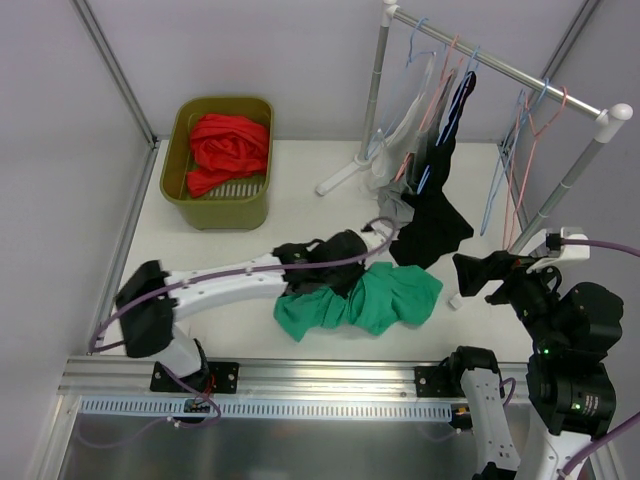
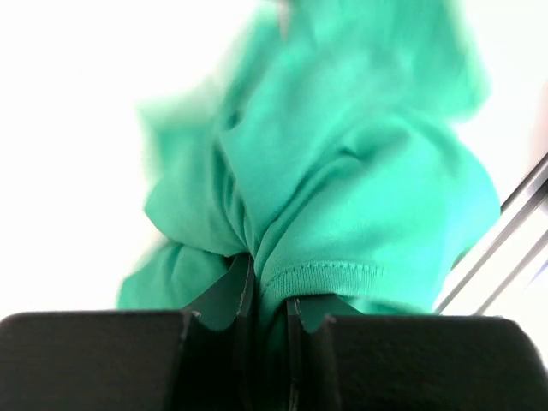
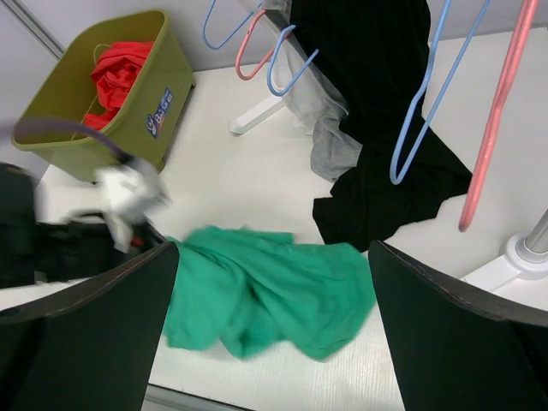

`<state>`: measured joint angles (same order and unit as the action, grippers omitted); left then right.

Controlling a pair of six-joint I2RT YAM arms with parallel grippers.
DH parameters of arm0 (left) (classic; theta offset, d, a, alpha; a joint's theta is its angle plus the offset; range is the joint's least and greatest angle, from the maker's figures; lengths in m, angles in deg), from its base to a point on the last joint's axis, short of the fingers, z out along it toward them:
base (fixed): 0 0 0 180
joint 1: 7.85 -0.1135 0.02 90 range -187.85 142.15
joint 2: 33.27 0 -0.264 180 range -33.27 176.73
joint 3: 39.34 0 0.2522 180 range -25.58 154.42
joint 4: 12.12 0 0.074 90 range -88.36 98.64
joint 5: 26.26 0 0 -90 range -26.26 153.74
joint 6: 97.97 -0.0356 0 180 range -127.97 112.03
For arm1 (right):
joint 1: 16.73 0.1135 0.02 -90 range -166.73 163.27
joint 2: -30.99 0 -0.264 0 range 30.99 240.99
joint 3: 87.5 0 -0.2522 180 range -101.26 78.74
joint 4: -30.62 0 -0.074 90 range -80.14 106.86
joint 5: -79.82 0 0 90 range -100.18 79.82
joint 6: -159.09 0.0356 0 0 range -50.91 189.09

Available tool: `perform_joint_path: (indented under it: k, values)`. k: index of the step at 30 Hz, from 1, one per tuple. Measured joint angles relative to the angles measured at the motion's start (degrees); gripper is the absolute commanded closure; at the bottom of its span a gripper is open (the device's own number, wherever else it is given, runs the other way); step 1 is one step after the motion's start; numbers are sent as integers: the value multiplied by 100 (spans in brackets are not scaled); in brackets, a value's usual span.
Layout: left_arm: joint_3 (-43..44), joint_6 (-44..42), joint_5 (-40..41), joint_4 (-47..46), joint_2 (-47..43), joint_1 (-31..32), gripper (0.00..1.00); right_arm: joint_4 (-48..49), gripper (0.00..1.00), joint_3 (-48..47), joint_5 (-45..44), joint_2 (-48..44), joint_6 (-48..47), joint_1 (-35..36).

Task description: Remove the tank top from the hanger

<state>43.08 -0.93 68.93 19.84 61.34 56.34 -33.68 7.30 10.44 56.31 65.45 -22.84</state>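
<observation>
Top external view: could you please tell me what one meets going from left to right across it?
Basket → green garment → black garment → right gripper.

left arm [image 1: 235, 277]: white tube, black joints
right arm [image 1: 575, 340]: black, green light
cables [image 1: 108, 327]: thin, purple
right gripper [image 3: 274, 248]: flat black fingers
</observation>
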Motion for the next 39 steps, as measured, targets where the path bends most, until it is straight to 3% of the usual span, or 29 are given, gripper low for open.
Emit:
perform_joint_path:
  k: [5,11,14,19,21,27,32,33,34,36,39]
  values:
    - [505,511,1047,402,-1731,-177,100,94,0,11,-13,-59,46,0]
    - [2570,625,1812,922,-1945,-905,100,133,0,11,-24,-92,103,0]
    - [3661,566,1902,1176,-1700,-1526,100,149,0,11,-24,-90,109,0]
    - [6098,-4,2284,1364,-538,-2487,100,149,0,11,-22,-90,105,0]
    - [6612,-122,2216,1311,-146,-3018,100,146,1,11,-24,-90,105,0]
    - [6782,210,1460,1423,894,-4861,100,149,1,11,-7,-74,105,0]
    - [6487,734,962,1552,1727,-5665,100,151,0,11,111,28,114,0]
    - [6360,800,940,1572,1779,-5733,91,149,1,11,127,42,118,0]
    - [6142,885,927,1587,1794,-5799,69,151,1,11,138,50,120,0]
    - [5818,962,883,1716,1792,-5869,2,162,1,11,186,61,131,0]
    - [5545,1088,769,1725,1694,-5871,1,289,0,9,560,125,247,7]
